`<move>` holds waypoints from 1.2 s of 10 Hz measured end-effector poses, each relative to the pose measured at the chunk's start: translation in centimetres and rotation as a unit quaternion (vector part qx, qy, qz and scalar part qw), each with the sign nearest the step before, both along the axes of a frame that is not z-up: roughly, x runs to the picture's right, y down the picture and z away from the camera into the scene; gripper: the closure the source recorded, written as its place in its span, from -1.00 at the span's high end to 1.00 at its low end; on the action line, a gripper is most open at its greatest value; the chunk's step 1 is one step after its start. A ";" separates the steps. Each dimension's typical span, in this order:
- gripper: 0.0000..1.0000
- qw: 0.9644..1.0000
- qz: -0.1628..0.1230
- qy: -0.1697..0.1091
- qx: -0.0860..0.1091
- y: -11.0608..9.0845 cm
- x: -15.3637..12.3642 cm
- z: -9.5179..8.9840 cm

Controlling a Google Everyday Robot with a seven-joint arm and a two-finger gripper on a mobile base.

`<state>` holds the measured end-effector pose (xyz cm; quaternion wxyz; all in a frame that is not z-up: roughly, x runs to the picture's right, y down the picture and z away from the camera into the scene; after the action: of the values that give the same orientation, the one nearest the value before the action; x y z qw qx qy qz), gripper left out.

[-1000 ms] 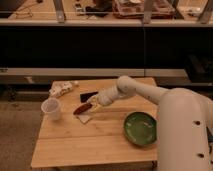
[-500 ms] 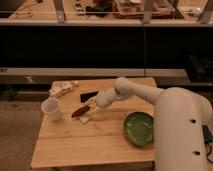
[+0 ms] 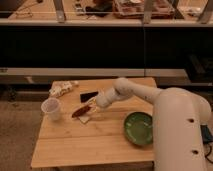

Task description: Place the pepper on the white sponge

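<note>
Table point(image 3: 75, 145), as I see it: gripper point(image 3: 94, 103) grasping the pepper point(image 3: 82, 110) over the white sponge point(image 3: 85, 118); translucent cup point(image 3: 51, 108) and green bowl point(image 3: 138, 128), contents indiscernible.

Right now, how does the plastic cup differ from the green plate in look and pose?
The plastic cup is whitish and translucent; the green plate is dark green and opaque. The cup stands tall and upright near the table's left edge; the plate lies low and flat on the right side, beside the robot's body. The cup is narrow, the plate much wider. Both rest on the wooden table, apart from the gripper, which holds the pepper over the white sponge.
</note>
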<state>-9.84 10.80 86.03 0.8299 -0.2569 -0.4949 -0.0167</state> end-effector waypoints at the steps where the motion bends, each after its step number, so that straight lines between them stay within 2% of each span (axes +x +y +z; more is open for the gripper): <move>1: -0.17 1.000 -0.002 -0.001 0.000 0.0 0.0 0.0; 4: 0.43 1.000 -0.008 0.002 0.000 -0.1 0.2 -0.1; 5: 0.50 1.000 -0.009 0.003 -0.001 -0.1 0.2 -0.1; 12: 0.52 1.000 -0.019 0.008 -0.003 -0.1 0.4 -0.4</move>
<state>-9.41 10.71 85.68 0.8326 -0.2689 -0.4834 -0.0291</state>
